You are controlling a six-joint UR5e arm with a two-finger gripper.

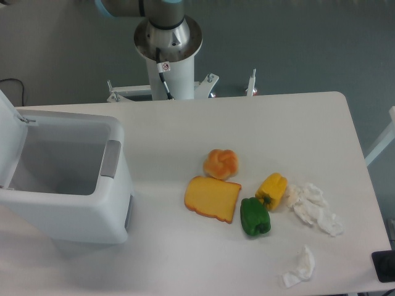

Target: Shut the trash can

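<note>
The trash can [92,213] is a large white boxy bin at the left of the table. Its top stands open and the inside looks empty. Its white lid [9,139] is swung up and back at the far left edge of the view. A grey latch tab [110,158] sits on the bin's right rim. Of the arm only the base column [168,43] and a joint at the top of the view show. The gripper is out of view.
Right of the bin lie a bread roll [221,163], an orange bread slice [212,198], a yellow pepper [272,190] and a green pepper [255,216]. Crumpled white tissues lie at the right [316,208] and near the front edge [300,266].
</note>
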